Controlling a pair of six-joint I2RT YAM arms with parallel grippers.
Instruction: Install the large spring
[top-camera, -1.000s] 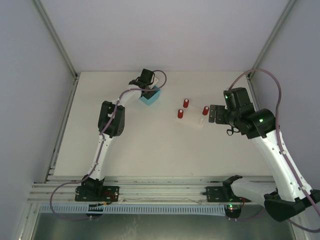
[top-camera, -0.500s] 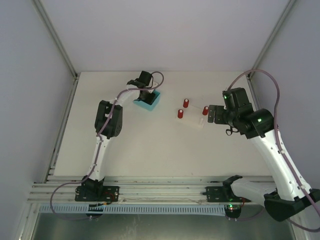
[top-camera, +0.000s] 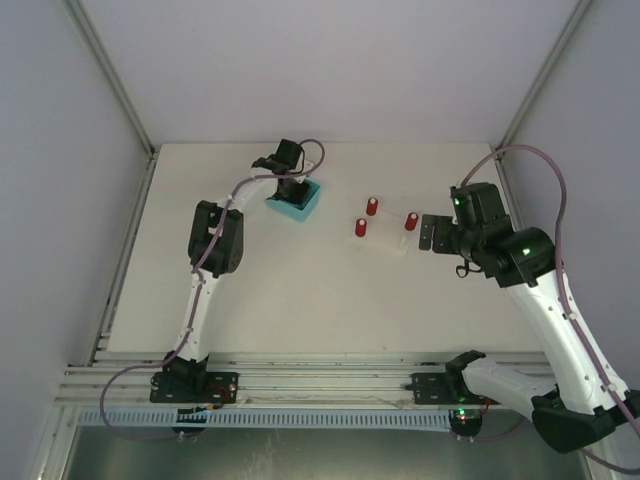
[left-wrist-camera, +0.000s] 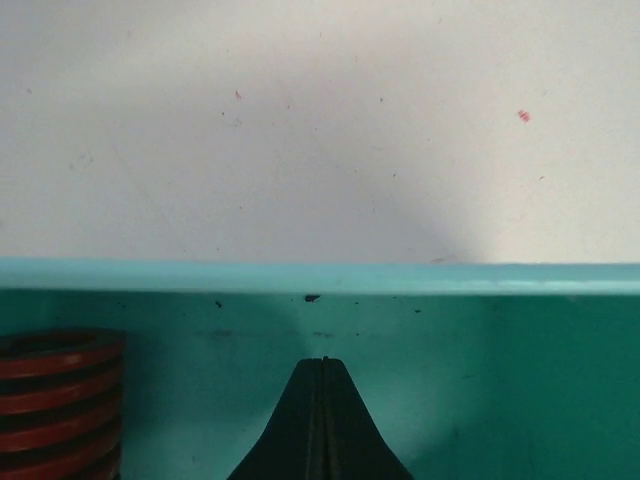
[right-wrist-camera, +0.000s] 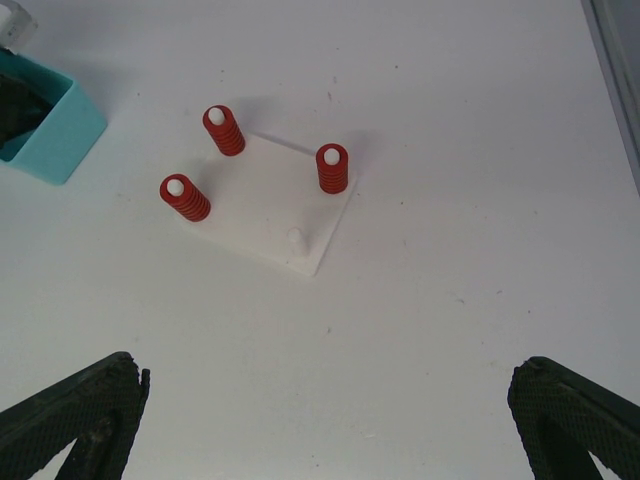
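Observation:
In the left wrist view a large red spring (left-wrist-camera: 55, 400) stands in the teal box (left-wrist-camera: 500, 380), left of my left gripper (left-wrist-camera: 322, 362). That gripper is down inside the box, its black fingers pressed together with nothing between them, clear of the spring. From above, the left gripper (top-camera: 292, 188) covers the box (top-camera: 300, 208). A white plate (right-wrist-camera: 265, 215) carries three red springs on pegs (right-wrist-camera: 332, 168) and one bare white peg (right-wrist-camera: 297, 240). My right gripper (right-wrist-camera: 328, 385) hangs open, wide, above the table near the plate, right of the plate (top-camera: 392, 243) in the top view.
White table (top-camera: 300, 290) with a metal frame rail along its left edge (top-camera: 125, 260) and walls at the back and sides. The box sits at the back centre-left, the plate to its right.
The left gripper closed inside the box, and the box shifted a little left and turned. The right arm drew slightly back to the right, jaws still wide.

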